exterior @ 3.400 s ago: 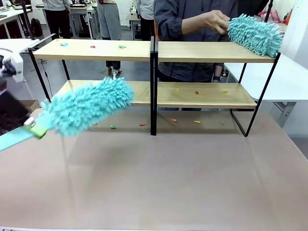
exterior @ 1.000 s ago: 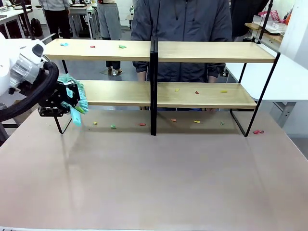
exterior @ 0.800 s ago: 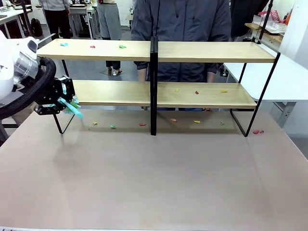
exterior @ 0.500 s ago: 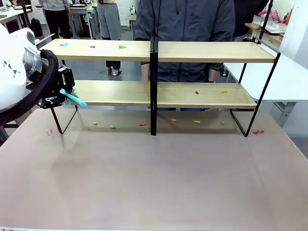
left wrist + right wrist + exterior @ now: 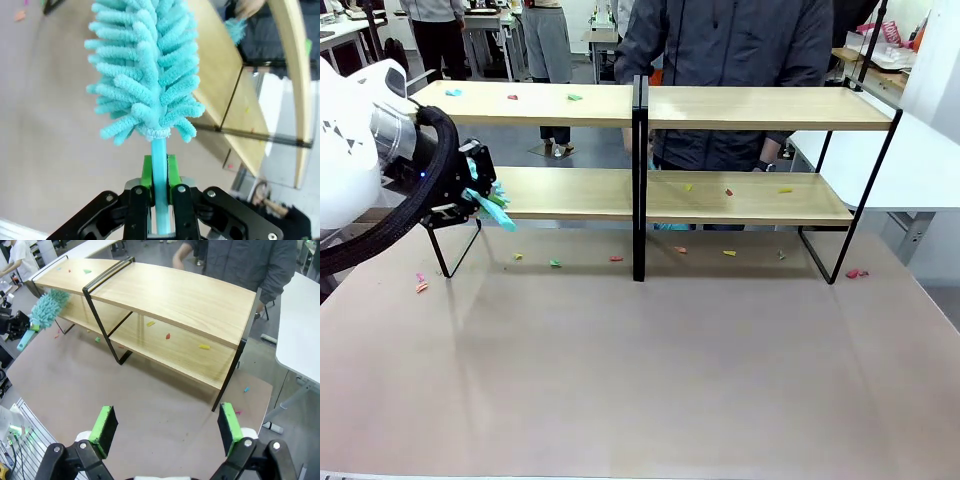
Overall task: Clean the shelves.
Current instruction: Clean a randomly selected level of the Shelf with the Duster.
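The shelves (image 5: 560, 104) are two light wooden boards on a black frame with a centre post (image 5: 639, 180), also seen from above in the right wrist view (image 5: 175, 295). Small coloured scraps (image 5: 728, 191) lie on both boards. My left gripper (image 5: 470, 195) hangs at the shelves' left end, level with the lower board. It is shut on the teal handle (image 5: 159, 160) of a fluffy teal duster (image 5: 145, 75), whose head points toward the back. My right gripper (image 5: 166, 427) hovers high over the table in front of the shelves, open, with nothing between its green pads (image 5: 105, 426).
A person in a dark jacket (image 5: 730, 40) stands behind the shelves; in the left wrist view their hand holds another teal duster (image 5: 235, 29). More scraps lie on the table under the shelves (image 5: 556, 263), at the left (image 5: 420, 285) and right (image 5: 857, 272). A white table (image 5: 920, 160) stands at the right.
My left gripper has moved to the right with the duster at the shelves' left end. Pink scraps now lie on the table at the left. The person has shifted right.
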Robot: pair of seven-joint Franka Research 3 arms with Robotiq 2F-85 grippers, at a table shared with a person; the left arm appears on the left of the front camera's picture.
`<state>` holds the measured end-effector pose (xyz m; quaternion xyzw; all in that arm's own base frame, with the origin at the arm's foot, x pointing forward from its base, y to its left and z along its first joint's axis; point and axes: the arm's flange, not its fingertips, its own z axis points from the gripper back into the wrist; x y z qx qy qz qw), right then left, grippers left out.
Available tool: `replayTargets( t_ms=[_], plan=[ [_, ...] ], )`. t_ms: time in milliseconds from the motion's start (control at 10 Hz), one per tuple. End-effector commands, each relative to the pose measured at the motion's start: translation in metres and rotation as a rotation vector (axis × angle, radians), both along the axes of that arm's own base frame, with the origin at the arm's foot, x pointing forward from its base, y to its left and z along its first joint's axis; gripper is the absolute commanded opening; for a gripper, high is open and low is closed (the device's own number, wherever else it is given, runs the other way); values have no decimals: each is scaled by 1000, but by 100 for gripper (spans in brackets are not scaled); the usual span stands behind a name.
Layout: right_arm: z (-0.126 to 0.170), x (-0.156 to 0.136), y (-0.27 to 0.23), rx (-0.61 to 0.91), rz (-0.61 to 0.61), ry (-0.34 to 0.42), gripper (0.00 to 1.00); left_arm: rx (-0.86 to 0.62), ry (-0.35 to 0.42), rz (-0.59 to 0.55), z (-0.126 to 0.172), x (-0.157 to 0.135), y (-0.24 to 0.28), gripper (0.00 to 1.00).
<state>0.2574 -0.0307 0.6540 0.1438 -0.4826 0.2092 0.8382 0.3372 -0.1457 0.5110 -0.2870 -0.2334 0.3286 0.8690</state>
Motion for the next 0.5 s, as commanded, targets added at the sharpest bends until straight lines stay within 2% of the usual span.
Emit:
replayTargets(
  t_ms=[0,100,200,300,400],
  plan=[
    [0,0,-1,3,2,-1,100,-36,68,-300,-26,-50,41,13],
    [0,0,-1,3,2,-1,100,-8,71,-500,-23,-56,58,13],
    [0,0,-1,3,2,-1,100,-25,87,-779,-14,-66,82,13],
    [0,0,-1,3,2,-1,100,-85,51,-993,-6,-76,104,13],
    [0,0,-1,3,2,-1,100,-94,35,-1088,2,-87,125,13]
  ],
)
